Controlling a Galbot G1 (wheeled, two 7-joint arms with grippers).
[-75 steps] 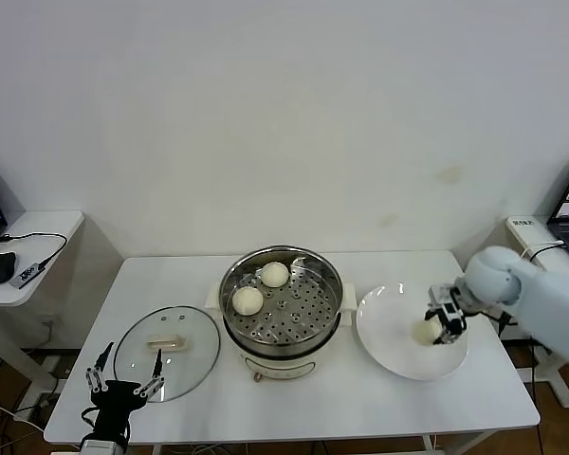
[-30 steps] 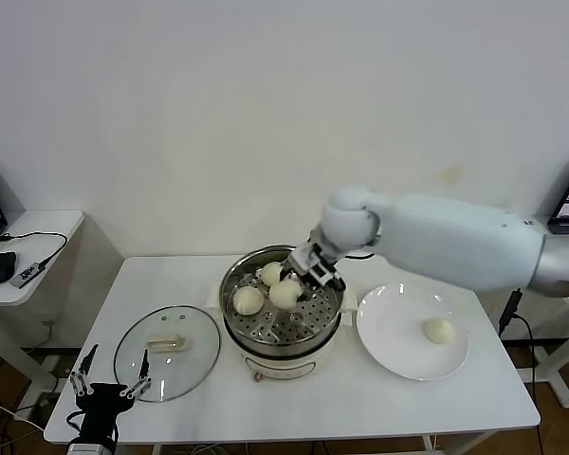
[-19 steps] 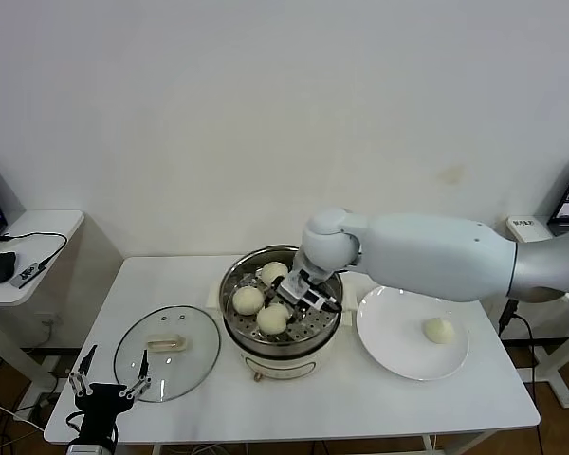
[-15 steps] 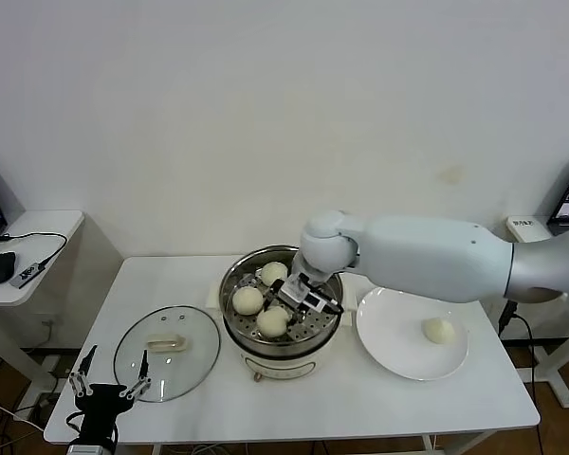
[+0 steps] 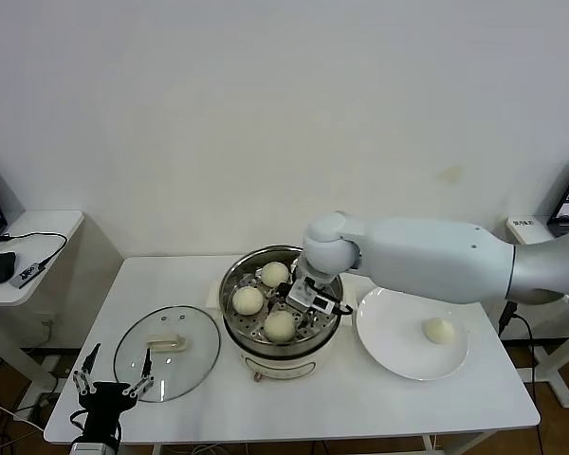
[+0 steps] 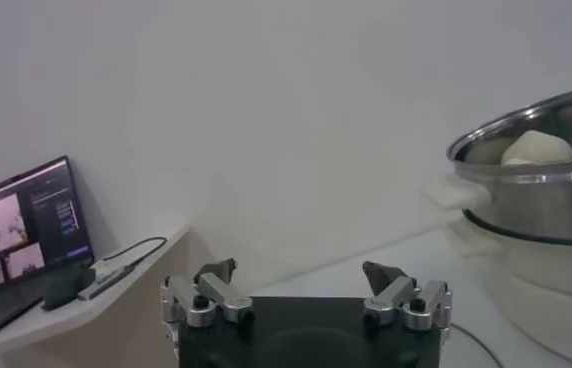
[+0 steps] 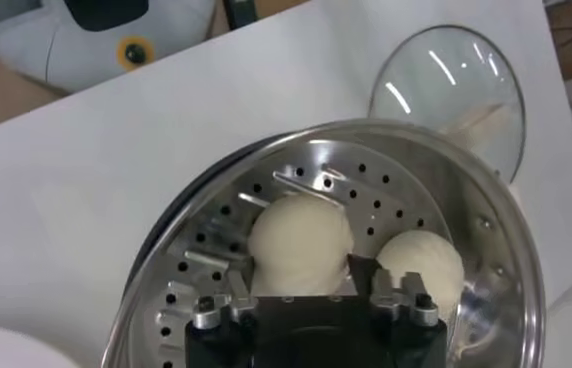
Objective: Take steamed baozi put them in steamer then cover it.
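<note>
- Three steamed baozi (image 5: 279, 325) sat on the perforated tray inside the steamer (image 5: 327, 284), two toward the left side and one at the front; the fourth (image 5: 439, 330) was alone on the white plate (image 5: 389, 332), just right of the pot.
- The right end effector (image 5: 302, 302) hung inside the steamer right next to the front bun. In the right wrist view its fingers were spread either side of that bun (image 7: 300, 242), looking slack on it, so I'd call that one dropped off, not gripped.
- The cover (image 5: 166, 352) lay flat on the surface (image 5: 360, 403) left of the steamer, handle up.
- The left end effector (image 5: 111, 388) was parked at the front left corner, near the cover's edge, fingers spread and holding nothing.
- What could go sideways, my guess: lifting out at an angle could drag a finger across the front bun and roll it into its neighbours, or clip the steel rim since the arm was reaching in over it.
- The last bun sat far out on the plate, so a sloppy pinch could push it toward the plate's edge.
- Room-wise: free tray space showed on the steamer's right half, and there was open surface in front of the pot and plate.
</note>
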